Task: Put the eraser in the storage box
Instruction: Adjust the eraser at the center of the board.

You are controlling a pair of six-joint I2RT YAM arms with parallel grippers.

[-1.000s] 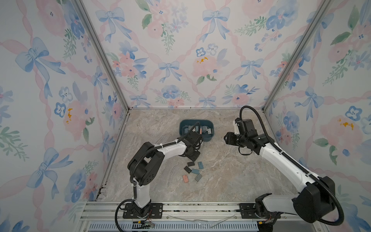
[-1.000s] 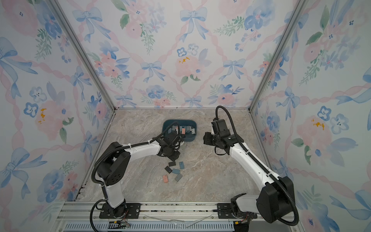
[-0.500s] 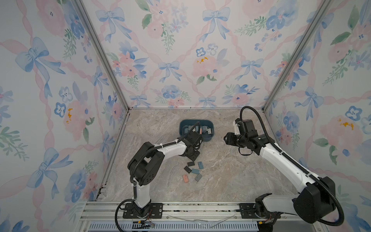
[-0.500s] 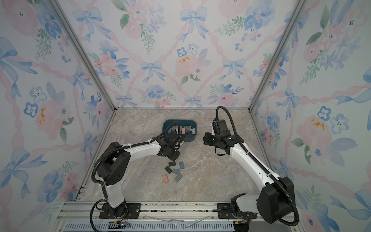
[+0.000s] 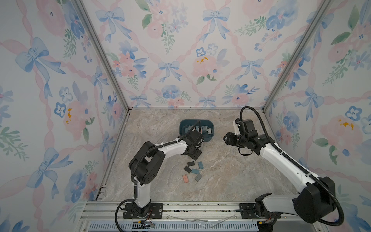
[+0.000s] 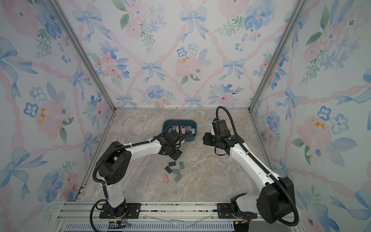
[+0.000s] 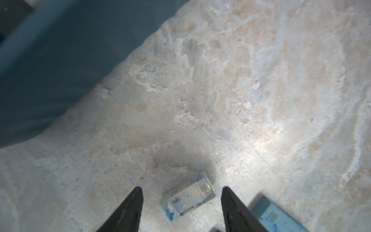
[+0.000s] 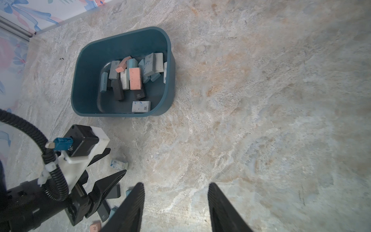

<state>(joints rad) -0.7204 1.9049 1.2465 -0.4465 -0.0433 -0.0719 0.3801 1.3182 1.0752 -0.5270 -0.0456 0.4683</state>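
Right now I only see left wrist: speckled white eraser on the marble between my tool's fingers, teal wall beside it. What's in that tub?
Observer: The dark teal plastic storage box holds a heap of erasers, pink, white, blue and black.
Operator: Right arm in my way?
Observer: No. The right tool hangs open over the marble table, apart from the box.
Operator: Other strays?
Observer: A cluster of loose erasers lies on the table, on the box's near side in both top views.
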